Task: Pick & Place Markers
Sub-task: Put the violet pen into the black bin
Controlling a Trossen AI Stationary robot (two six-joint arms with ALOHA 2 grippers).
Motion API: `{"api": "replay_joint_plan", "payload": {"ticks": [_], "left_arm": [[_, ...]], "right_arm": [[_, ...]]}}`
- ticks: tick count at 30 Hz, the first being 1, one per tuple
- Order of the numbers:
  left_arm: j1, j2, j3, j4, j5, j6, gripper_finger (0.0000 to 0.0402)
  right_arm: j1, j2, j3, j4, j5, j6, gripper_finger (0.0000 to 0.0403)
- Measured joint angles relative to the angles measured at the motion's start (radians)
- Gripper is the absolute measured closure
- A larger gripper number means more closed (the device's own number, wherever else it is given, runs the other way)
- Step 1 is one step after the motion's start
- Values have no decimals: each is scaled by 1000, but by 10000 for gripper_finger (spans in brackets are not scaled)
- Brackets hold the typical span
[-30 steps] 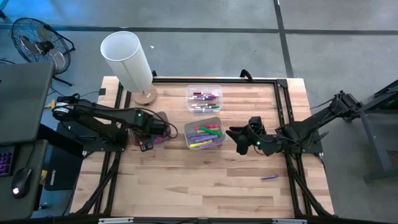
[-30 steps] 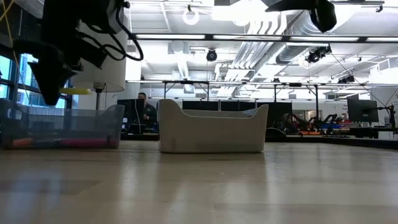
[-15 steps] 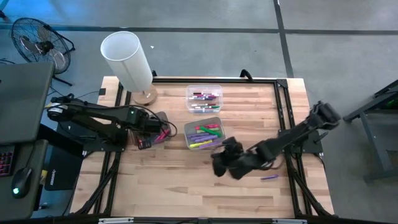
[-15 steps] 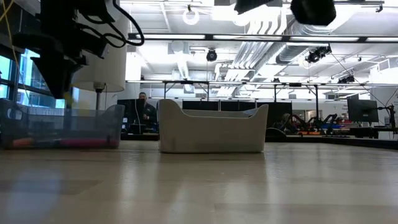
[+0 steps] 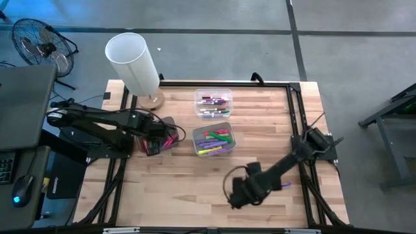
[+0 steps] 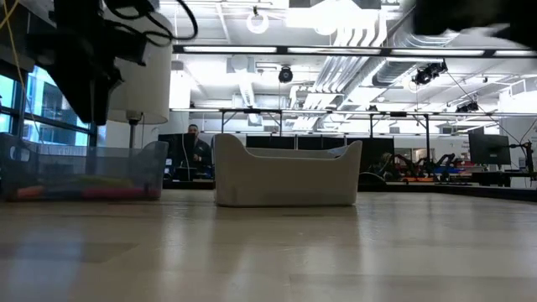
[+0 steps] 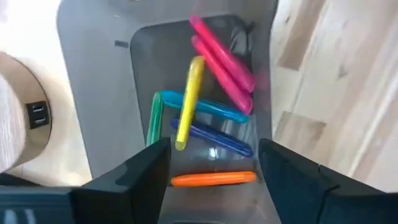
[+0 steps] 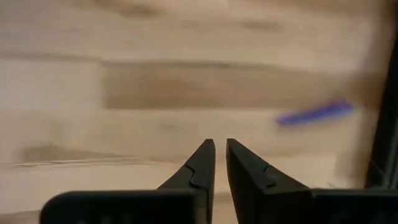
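My left gripper [image 7: 214, 155] hangs open, pointing down over a grey bin [image 7: 99, 93] at the table's left [image 5: 162, 140]. In the bin lie several markers, a yellow one [image 7: 189, 102] slanting across pink, teal, green, blue and orange ones. My right gripper [image 5: 235, 194] points down near the table's front edge, its fingers [image 8: 220, 146] almost together with nothing between them. A single purple marker [image 5: 281, 185] lies flat on the wood to its right, also seen in the right wrist view [image 8: 314, 114].
A pale bin [image 5: 229, 148] with green, purple, pink and yellow markers stands mid-table. A clear box [image 5: 213, 93] of white-bodied markers stands behind it. A white cylinder lamp [image 5: 133, 62] rises at the far left corner. Black frame rails [image 5: 296, 117] run along the sides.
My left gripper has let go of the yellow marker, which now lies in the grey bin, and has risen a little. My right gripper has swung from beside the pale bin toward the table's near edge, sinking and tipping over until it points down.
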Motion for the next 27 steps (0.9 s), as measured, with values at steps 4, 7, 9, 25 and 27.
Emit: {"api": "replay_joint_plan", "payload": {"ticks": [4,7,9,25,27], "left_arm": [[0,-77,0,6,17,-4,157],[0,-146,0,18,27,-10,156],[0,-184,1,32,46,-21,156],[0,-239,0,127,90,-43,156],[0,-231,1,153,91,-62,156]], "right_arm": [[59,-49,-121,31,-124,101,358],[91,-105,-184,35,-124,81,345],[105,-153,-222,41,-98,19,338],[120,-438,-704,494,-135,-1045,333],[120,-438,-748,515,-134,-1073,333]]}}
